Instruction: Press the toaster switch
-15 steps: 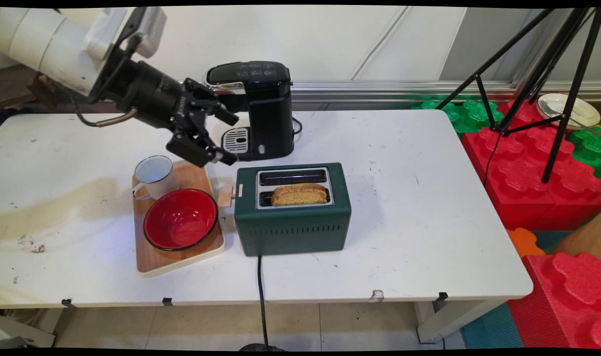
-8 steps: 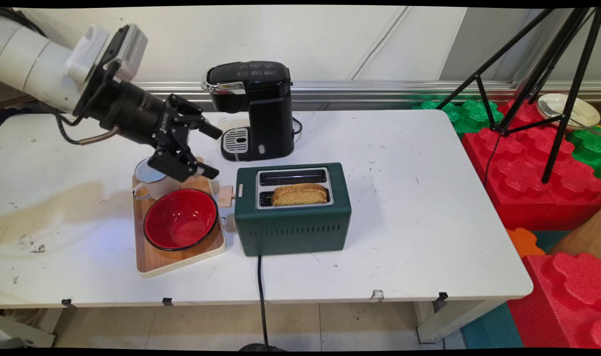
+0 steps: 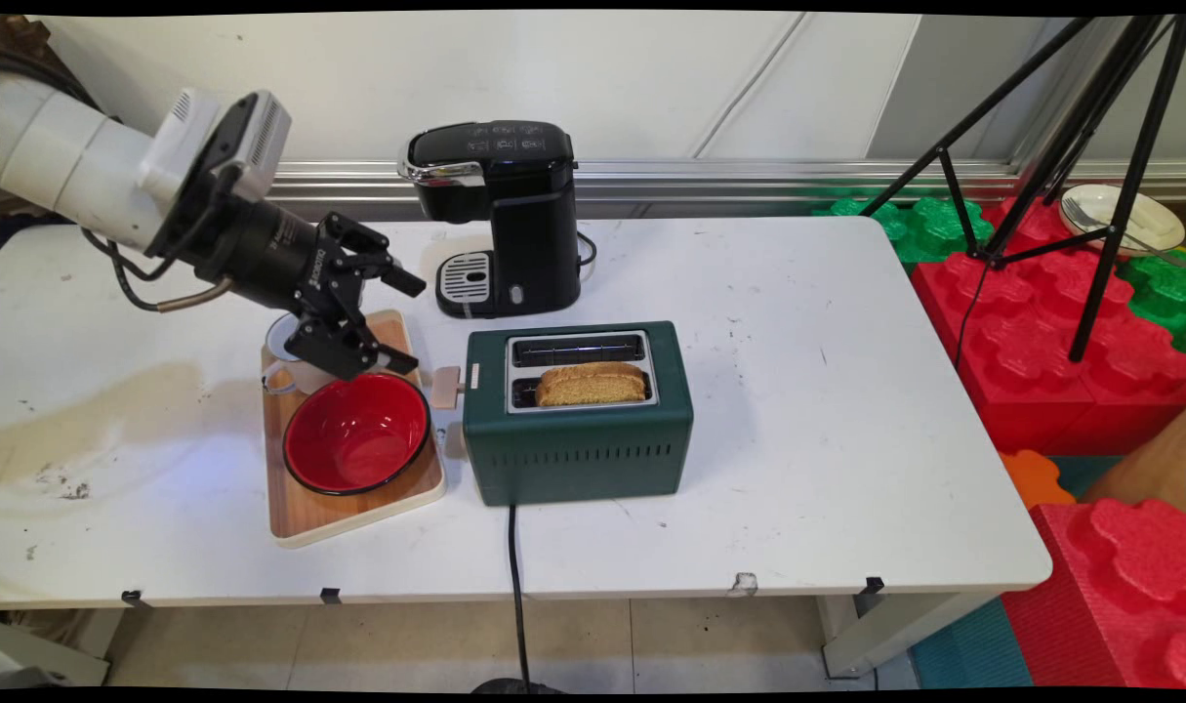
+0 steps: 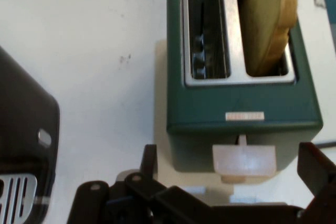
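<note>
End effector (image 3: 397, 322) hangs over the back end of the wooden tray (image 3: 358, 513), fingers spread wide, nothing between them. It hides most of the white mug (image 3: 282, 363) — only the handle and a sliver of rim show. In the hand view the finger on the right side is cut off by the frame edge and the linkage blocks the bottom.

The green toaster (image 3: 578, 444) sits near the middle of the tabletop (image 3: 797, 410), just beside the tray; its pale lever (image 3: 446, 387) faces the end effector. One slice of toast (image 3: 591, 384) stands in the slot nearer the front edge; the other slot is empty. Red bowl (image 3: 356, 433) rests on the tray. Black coffee machine (image 3: 505, 215) stands toward the back edge.

Against the earlier frames — the end effector has drawn back from the coffee machine and dropped lower, toward the tray; the mug was plainly visible then. Nothing else has shifted.
</note>
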`<control>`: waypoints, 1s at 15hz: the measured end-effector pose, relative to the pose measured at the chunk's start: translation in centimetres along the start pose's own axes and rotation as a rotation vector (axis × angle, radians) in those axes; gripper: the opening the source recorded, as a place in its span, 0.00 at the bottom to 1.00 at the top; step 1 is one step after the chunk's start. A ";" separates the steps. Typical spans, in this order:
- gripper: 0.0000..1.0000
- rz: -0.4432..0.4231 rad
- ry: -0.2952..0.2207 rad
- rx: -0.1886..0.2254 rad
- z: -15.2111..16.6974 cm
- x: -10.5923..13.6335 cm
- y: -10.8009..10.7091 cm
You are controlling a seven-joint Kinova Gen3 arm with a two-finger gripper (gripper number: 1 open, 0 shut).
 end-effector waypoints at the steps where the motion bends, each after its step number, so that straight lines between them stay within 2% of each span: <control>1: 1.00 0.000 -0.006 0.000 0.1 -0.1 0.0; 7: 1.00 0.005 -0.046 -0.004 1.0 -0.7 -0.2; 8: 0.00 0.005 -0.049 -0.004 1.2 -0.8 -0.2; 15: 0.00 0.006 -0.072 -0.015 1.8 -0.7 -0.1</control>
